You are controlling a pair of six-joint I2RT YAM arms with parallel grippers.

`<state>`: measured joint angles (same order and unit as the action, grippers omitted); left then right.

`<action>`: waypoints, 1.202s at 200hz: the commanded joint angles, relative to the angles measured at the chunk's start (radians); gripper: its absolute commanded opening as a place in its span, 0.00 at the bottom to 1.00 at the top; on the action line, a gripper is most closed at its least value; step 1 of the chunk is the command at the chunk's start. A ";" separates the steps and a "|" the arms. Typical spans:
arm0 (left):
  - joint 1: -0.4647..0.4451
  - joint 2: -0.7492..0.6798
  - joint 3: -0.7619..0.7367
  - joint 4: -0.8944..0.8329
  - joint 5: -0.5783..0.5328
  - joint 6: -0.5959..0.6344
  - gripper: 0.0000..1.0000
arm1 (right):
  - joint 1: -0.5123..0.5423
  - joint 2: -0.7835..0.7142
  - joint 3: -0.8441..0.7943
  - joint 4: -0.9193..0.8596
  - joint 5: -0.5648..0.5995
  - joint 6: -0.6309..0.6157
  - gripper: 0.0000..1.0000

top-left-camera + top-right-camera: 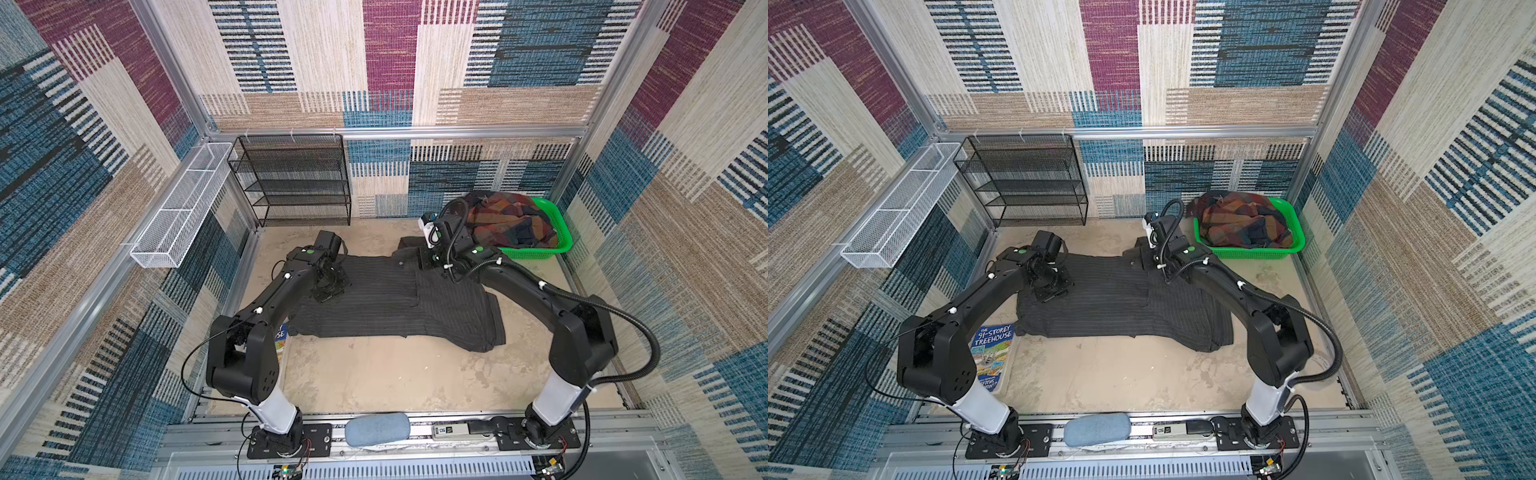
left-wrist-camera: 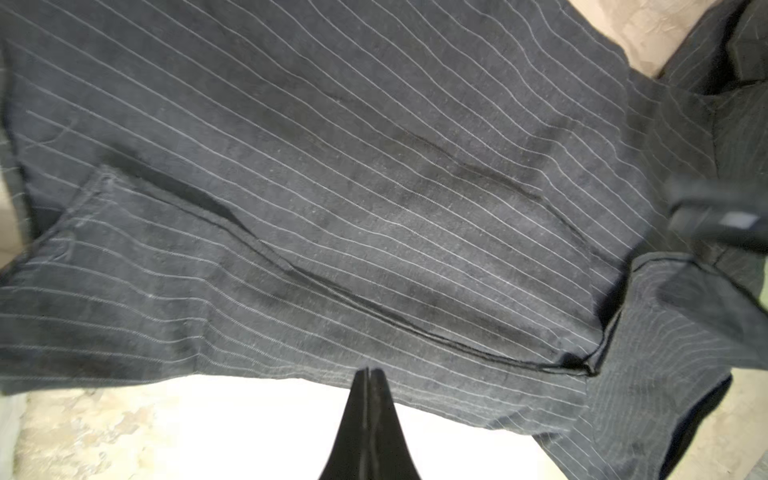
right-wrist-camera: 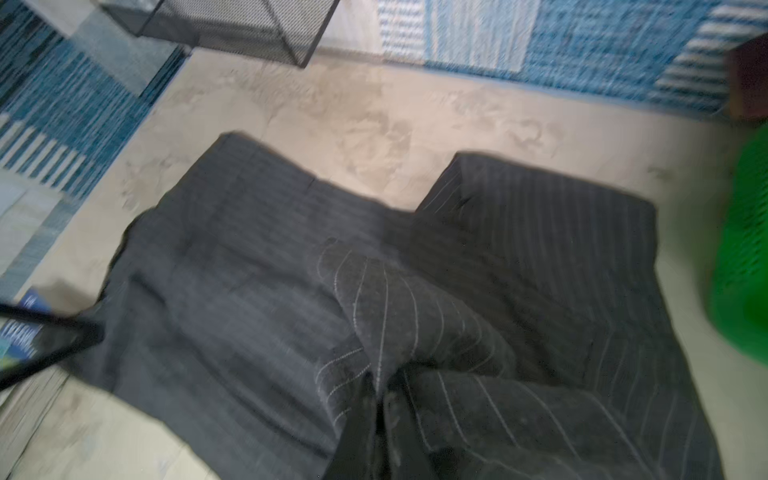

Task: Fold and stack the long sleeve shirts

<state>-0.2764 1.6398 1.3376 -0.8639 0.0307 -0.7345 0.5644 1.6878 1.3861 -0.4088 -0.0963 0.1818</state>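
Observation:
The dark grey pinstriped long sleeve shirt (image 1: 395,307) (image 1: 1121,307) lies spread across the middle of the table. My left gripper (image 1: 328,293) (image 1: 1050,293) (image 2: 371,370) is shut, its tips at the edge of the shirt's (image 2: 374,187) left part; no cloth shows between them. My right gripper (image 1: 427,261) (image 1: 1144,257) (image 3: 384,382) is shut on a bunched fold of the shirt (image 3: 249,291) at its far right corner. The plaid long sleeve shirt (image 1: 507,224) (image 1: 1241,224) lies crumpled in the green basket (image 1: 559,232) (image 1: 1293,232) at the back right.
A black mesh shelf (image 1: 291,178) stands against the back wall at the left. A white wire basket (image 1: 178,208) hangs on the left wall. A book (image 1: 992,353) lies by the left arm's base. A blue-grey pad (image 1: 376,428) rests on the front rail.

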 commanded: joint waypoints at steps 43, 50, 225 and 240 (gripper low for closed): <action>0.000 -0.003 -0.024 0.008 0.005 -0.025 0.11 | 0.060 -0.227 -0.365 0.041 -0.190 0.144 0.40; 0.000 0.004 -0.019 0.009 0.008 -0.025 0.14 | 0.059 -0.263 -0.378 0.044 -0.174 0.152 0.44; -0.045 0.058 -0.003 0.009 0.015 -0.036 0.18 | -0.072 0.213 -0.105 0.027 -0.277 0.030 0.56; -0.046 0.057 -0.003 0.009 0.016 -0.034 0.18 | -0.071 0.237 -0.111 0.055 -0.291 0.030 0.56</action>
<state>-0.3222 1.6958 1.3373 -0.8532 0.0547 -0.7563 0.4931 1.8961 1.2854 -0.4053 -0.3237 0.2268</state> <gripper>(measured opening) 0.178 0.555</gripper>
